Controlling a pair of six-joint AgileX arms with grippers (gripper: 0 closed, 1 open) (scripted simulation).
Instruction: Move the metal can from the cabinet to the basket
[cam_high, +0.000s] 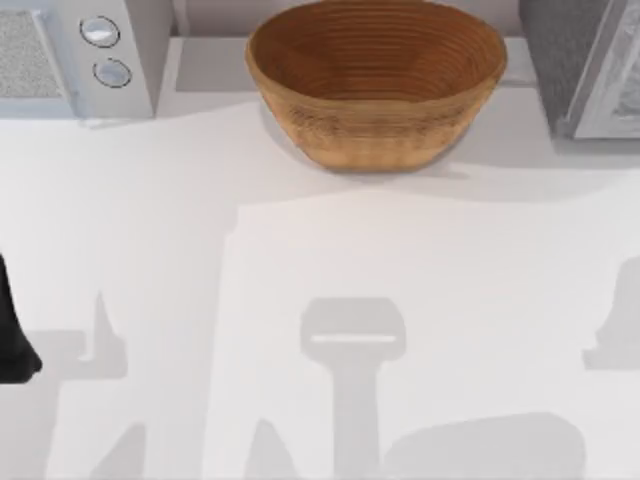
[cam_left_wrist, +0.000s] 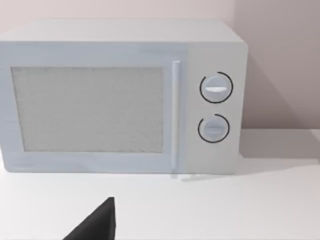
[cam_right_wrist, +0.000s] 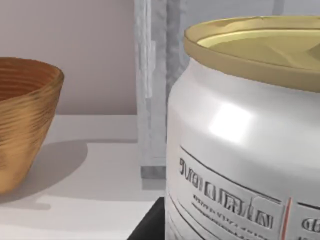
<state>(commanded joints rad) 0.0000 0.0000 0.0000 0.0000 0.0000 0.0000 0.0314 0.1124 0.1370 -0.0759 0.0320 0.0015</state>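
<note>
The metal can looms very close in the right wrist view, upright, with silvery-white printed sides and a dull gold top. My right gripper is shut on it; one dark finger lies against its side and the other is hidden behind it. Just behind the can stands the cabinet's pale frame. The grey speckled cabinet sits at the back right of the table. The brown wicker basket stands at the back centre, and its wall shows beyond the can. My left arm is parked at the left edge.
A white microwave with two round knobs stands at the back left, and the left wrist view faces its front. White tabletop stretches between the basket and the front edge. A wall rises behind the table.
</note>
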